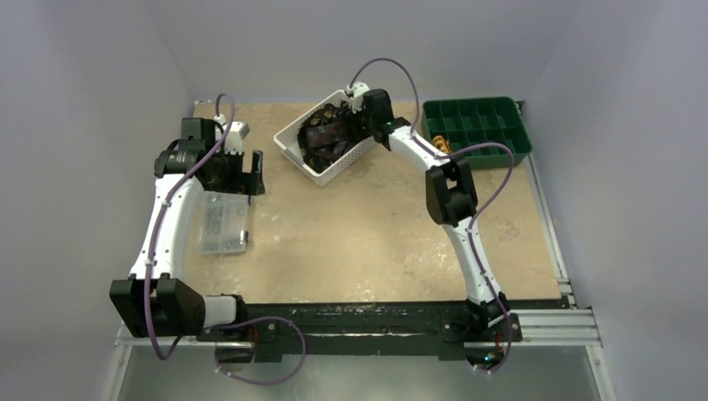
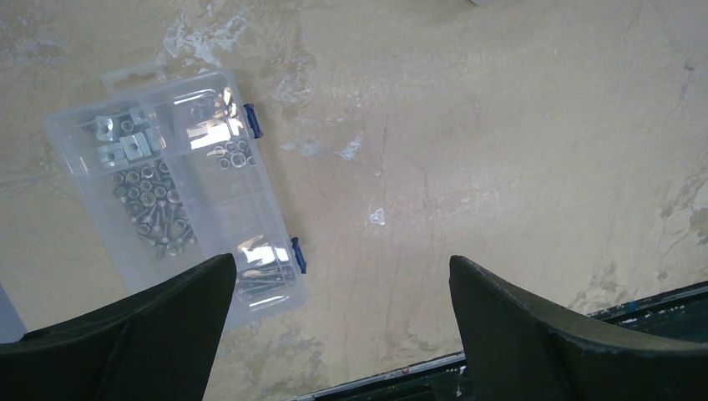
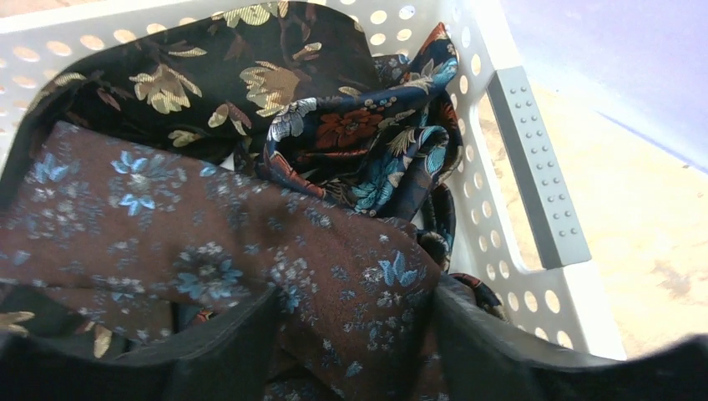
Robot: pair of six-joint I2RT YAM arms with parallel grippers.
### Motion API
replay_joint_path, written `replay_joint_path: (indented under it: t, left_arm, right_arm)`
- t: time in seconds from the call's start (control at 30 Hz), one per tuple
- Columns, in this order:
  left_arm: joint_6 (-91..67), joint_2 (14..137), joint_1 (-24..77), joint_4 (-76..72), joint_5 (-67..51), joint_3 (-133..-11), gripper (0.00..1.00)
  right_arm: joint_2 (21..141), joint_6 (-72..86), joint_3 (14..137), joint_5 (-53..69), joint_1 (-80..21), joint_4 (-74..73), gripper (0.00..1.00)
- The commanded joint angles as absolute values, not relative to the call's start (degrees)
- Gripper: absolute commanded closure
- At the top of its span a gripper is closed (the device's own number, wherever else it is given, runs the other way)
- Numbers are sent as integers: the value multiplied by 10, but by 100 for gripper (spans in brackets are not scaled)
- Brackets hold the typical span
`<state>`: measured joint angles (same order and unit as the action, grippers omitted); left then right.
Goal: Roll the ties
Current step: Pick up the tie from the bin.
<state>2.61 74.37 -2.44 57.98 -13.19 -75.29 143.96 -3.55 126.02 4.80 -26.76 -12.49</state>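
Several ties lie heaped in a white perforated basket (image 1: 306, 164) at the back middle of the table. The top one is a dark brown tie (image 3: 250, 242) with small pale blue flower marks. Under it lie a black tie with gold flowers (image 3: 209, 75) and a navy tie with red and teal flowers (image 3: 367, 142). My right gripper (image 3: 355, 334) is down inside the basket (image 3: 534, 192), partly open. Its fingers (image 3: 501, 351) straddle a fold of the brown tie and touch the fabric on both sides. My left gripper (image 2: 342, 276) is open and empty above bare table at the left.
A clear plastic box of screws and nuts (image 2: 175, 192) lies under and beside my left gripper, also visible in the top view (image 1: 224, 224). A green compartment tray (image 1: 476, 129) stands at the back right. The table's dark front rail (image 1: 376, 317) runs along the near edge.
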Motion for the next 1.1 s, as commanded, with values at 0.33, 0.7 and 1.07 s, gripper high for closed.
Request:
replay_joint_path:
  t: [0.33, 0.7, 1.07]
  left_arm:
    - [36, 734, -21, 575, -129, -764, 0]
    - [31, 721, -21, 560, -147, -765, 0]
    - [26, 722, -21, 551, -170, -783, 0]
  right_arm:
    - [1359, 15, 1307, 136, -252, -108, 100]
    - [1238, 68, 1263, 222, -247, -66, 100]
    - [1152, 87, 1264, 248, -244, -73, 100]
